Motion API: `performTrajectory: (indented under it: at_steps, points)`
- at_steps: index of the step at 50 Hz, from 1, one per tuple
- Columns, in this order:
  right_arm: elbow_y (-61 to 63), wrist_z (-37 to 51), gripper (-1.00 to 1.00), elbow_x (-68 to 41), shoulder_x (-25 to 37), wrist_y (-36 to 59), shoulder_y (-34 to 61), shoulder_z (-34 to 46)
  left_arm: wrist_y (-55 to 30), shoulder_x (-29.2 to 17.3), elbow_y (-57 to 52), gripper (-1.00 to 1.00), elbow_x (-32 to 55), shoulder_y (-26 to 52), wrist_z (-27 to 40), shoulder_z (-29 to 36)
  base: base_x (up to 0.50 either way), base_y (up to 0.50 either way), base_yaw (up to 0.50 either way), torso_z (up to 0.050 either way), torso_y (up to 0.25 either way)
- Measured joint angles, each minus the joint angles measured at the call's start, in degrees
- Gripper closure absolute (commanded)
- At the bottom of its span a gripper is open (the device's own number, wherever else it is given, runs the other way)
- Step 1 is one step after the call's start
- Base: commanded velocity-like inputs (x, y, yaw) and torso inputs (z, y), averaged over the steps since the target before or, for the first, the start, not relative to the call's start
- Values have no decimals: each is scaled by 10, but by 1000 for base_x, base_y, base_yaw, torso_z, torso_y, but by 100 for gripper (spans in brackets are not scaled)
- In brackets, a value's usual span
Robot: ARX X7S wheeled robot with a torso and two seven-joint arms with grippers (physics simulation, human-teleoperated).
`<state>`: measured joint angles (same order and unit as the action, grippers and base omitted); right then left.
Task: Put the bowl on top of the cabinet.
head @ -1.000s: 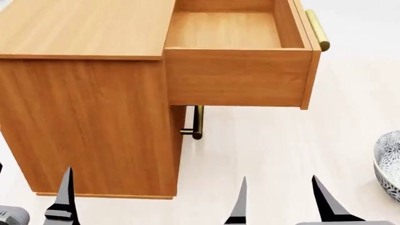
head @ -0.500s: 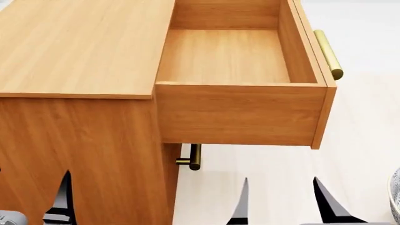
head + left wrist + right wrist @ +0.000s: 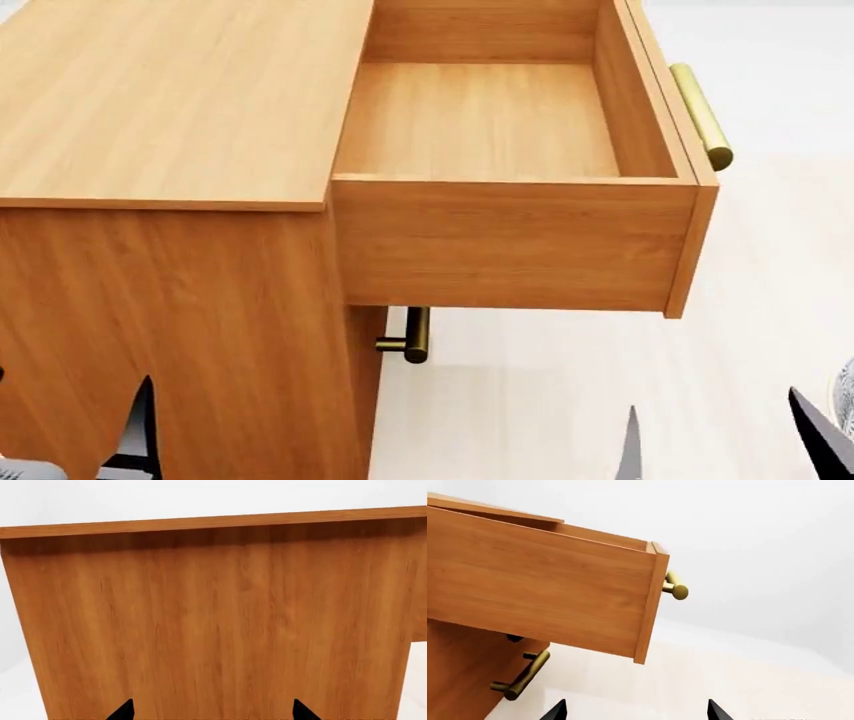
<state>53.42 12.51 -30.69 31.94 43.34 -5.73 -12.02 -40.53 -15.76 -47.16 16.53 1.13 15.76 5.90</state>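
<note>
Right now the cabinet [image 3: 174,100] fills most of the head view, its flat orange-brown top seen from above and its plain side panel dropping toward the bottom of the frame. Its top drawer [image 3: 514,235] is pulled fully out to the robot's right, with nothing inside it, and a brass bar handle [image 3: 701,115] runs along the drawer's front. Below the drawer, a second brass handle [image 3: 414,335] shows on the cabinet's front, above the pale floor [image 3: 561,400]. The bowl [image 3: 846,400] appears only as a thin patterned sliver at the right edge of the head view, low down on the floor side and well apart from the cabinet top. The right gripper [image 3: 714,440] sits low at the right, its two dark fingertips spread apart with only floor between them; one fingertip [image 3: 814,425] lies just beside the bowl's sliver. The left gripper [image 3: 210,710] faces the cabinet's side panel in the left wrist view, its two dark tips also spread apart and holding nothing. In the right wrist view the drawer hangs out overhead with both handles visible.
</note>
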Motion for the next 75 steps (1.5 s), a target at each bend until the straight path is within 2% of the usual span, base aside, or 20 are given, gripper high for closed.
performTrajectory:
  at_steps: [12,26,34,50,61,75]
  points:
    - [-25,-52,-100,-29,60,0,-51,-117,-15,-3,0,-100,3,13,6,4,0,0,0,0,0]
    - [-46,-82,-100,-122,151,86,-51,-286,-19,-6,-3,-100,0,10,14,16,0,0,0,0,0]
    - [-83,-83,-100,-149,193,118,-32,-315,-6,-11,7,-100,-6,2,14,22,0,0,0,0,0]
    - [-177,-116,-100,-204,260,137,32,-265,8,-18,19,-100,-13,-5,19,22,0,0,0,0,0]
    - [-297,-140,-100,-204,287,135,159,-92,15,-23,23,-100,-17,-9,22,26,0,0,0,0,0]
    - [-399,-157,-100,-188,283,132,238,12,27,-28,31,-100,-18,-14,23,28,0,0,0,0,0]
